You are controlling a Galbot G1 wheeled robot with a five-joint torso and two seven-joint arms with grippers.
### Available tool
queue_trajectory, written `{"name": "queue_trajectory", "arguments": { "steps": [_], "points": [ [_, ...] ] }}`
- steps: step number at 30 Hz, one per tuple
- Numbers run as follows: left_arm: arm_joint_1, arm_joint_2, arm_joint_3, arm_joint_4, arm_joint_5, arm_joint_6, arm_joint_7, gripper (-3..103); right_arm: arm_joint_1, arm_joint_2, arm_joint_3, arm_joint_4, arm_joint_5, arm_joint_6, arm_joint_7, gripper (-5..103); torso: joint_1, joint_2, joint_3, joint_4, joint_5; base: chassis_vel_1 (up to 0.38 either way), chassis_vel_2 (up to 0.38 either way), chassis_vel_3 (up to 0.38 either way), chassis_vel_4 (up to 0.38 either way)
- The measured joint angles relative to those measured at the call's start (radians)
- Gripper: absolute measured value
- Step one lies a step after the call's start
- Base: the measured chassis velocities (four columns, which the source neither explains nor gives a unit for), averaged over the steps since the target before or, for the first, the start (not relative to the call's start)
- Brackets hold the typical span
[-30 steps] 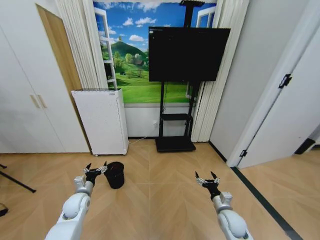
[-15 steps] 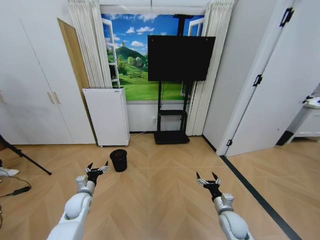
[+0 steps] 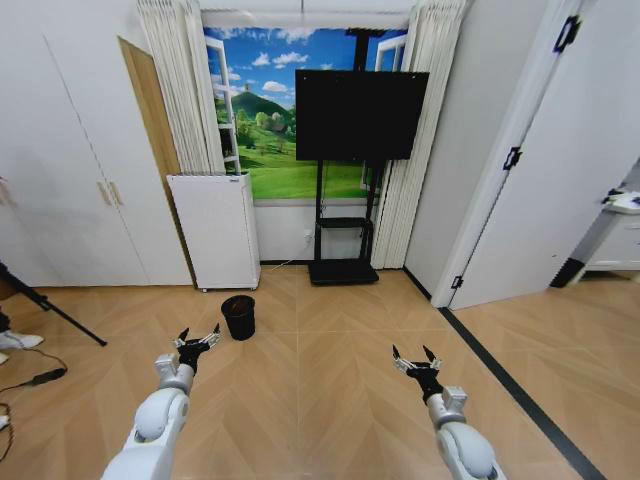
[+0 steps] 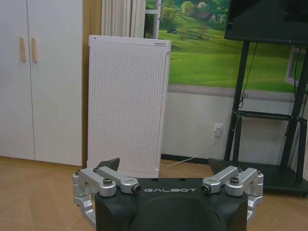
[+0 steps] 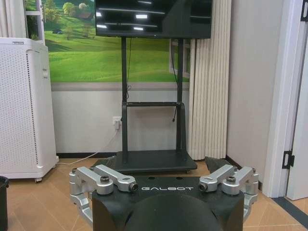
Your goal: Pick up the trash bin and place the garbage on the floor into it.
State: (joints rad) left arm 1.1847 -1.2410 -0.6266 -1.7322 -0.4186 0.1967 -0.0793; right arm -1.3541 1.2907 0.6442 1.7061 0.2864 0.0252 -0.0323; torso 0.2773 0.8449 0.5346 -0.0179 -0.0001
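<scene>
The trash bin, small, black and round, stands on the wood floor in front of the white appliance. Its edge also shows in the right wrist view. My left gripper is held out open above the floor, a little nearer than the bin and slightly to its left, apart from it. In the left wrist view this left gripper has its fingers spread with nothing between them. My right gripper hangs open over bare floor far to the bin's right, and the right wrist view shows it empty. The garbage is out of view.
A tall white perforated appliance stands against the wall behind the bin. Right of it is a TV on a black stand with a low base. A tripod leg and a cable lie at far left. Doors line the right wall.
The whole picture has shifted, so the camera has moved back and up: more floor shows and the bin looks farther off. Both grippers stay open in the same pose.
</scene>
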Motion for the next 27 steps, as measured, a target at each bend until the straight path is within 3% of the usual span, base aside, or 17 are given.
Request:
{"name": "queue_trajectory", "arguments": {
  "steps": [27],
  "points": [
    [0.0, 0.002, 0.0, 0.0, 0.003, 0.003, -0.002, 100, -0.001, 0.001, 0.0, 0.002, -0.003, -0.001, 0.002, 100, -0.001, 0.0, 0.0, 0.0, 0.0001, 0.0, 0.0, 0.0, 0.0]
  ]
}}
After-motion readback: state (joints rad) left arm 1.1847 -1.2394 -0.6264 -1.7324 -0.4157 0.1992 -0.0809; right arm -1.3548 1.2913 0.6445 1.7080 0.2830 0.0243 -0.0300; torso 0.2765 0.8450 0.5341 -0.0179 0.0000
